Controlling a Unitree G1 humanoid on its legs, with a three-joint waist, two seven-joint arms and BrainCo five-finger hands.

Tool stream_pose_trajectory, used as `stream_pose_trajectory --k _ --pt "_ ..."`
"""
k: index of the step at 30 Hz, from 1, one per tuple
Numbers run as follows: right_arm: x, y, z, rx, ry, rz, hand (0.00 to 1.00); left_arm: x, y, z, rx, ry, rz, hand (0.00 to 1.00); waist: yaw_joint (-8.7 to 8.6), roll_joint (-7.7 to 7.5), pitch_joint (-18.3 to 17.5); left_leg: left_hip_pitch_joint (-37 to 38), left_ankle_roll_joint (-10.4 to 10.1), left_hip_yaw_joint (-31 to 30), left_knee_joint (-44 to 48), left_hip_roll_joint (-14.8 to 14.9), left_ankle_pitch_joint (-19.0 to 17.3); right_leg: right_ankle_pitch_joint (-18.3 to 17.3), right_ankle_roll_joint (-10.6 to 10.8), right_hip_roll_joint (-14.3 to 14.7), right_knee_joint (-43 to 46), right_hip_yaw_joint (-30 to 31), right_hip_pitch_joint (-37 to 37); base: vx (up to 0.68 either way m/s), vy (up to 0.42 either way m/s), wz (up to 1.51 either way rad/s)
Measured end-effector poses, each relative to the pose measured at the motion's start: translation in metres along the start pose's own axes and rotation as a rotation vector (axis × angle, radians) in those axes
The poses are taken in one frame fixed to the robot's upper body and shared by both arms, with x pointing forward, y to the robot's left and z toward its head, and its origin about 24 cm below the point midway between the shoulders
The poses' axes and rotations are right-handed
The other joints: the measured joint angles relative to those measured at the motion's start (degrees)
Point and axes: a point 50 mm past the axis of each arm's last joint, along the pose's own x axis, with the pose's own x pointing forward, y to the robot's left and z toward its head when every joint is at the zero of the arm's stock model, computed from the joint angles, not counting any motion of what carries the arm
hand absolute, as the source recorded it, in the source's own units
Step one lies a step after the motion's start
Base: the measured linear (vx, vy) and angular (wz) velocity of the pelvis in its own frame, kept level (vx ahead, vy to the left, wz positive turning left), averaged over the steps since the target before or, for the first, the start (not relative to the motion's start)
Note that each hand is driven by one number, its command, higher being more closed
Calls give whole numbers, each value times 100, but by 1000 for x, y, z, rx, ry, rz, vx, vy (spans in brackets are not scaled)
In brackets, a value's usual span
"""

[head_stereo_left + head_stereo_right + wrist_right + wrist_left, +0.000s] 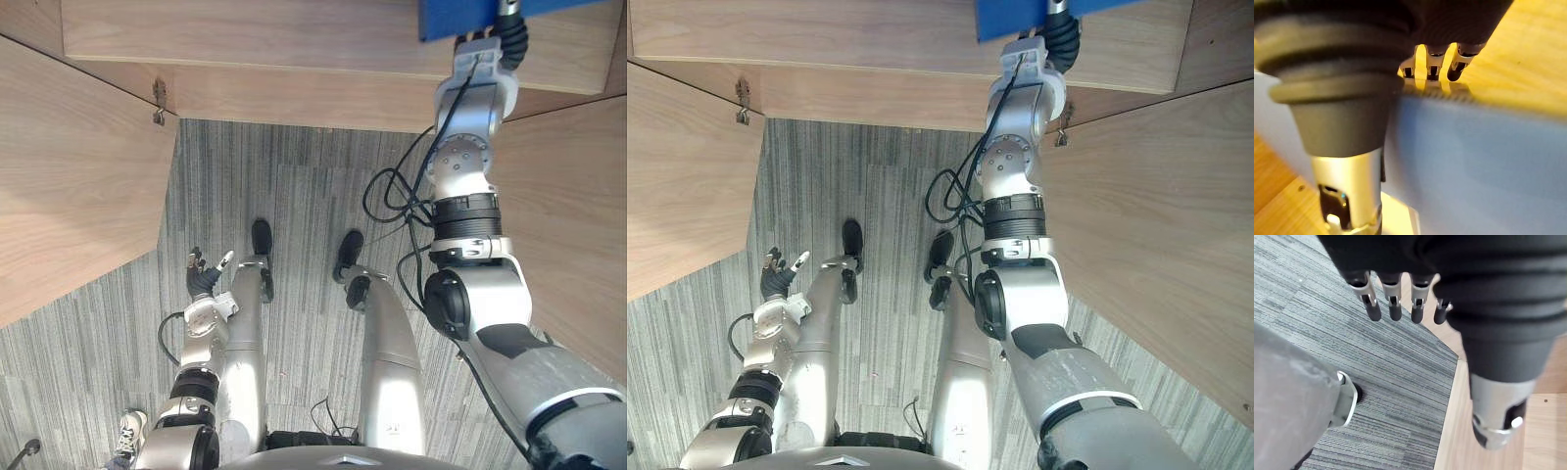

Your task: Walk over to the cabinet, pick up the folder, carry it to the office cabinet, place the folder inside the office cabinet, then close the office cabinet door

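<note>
The blue folder [460, 18] is at the top of the eye views, over the wooden shelf [294, 44] of the office cabinet. My right arm reaches straight out to it. In the right wrist view my right hand [1432, 66] is shut on the folder [1474, 156]: the fingers hook over its upper edge and the thumb lies on its near face. My left hand [204, 277] hangs low beside my left leg, fingers [1393, 303] relaxed and holding nothing.
Two wooden cabinet doors stand open, the left door [69, 166] and the right door [578, 215], on either side of me. Grey striped carpet [294, 196] lies between them. A person's shoe [127, 431] shows at the lower left.
</note>
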Motion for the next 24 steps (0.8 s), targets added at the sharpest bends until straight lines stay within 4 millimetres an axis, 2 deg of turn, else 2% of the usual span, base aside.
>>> stream_pose_trajectory --k 9,16,22,24 --pt "0 -8 1 32 -6 -38 0 0 -3 0 -6 5 -1 0 6 13 -7 2 1 4 10 1 1 -2 -3 -3 -3 1 -3 0 0 0" --pt "0 -11 0 33 2 -47 0 -1 -7 -3 -24 24 6 0 -4 105 -59 -3 3 13 9 4 -1 -2 -4 -2 -8 7 -14 0 0 0" --pt "-1 -16 -9 -50 33 -37 0 -1 -6 -4 -20 30 9 0 -9 121 -67 -13 3 15 15 9 -3 -2 -4 0 -11 8 -25 0 0 0" --pt "-3 -11 -16 -100 55 9 0 -1 -5 -3 -19 24 9 0 -5 125 -70 -65 2 14 20 18 -3 3 -11 5 -14 8 -81 0 0 0"
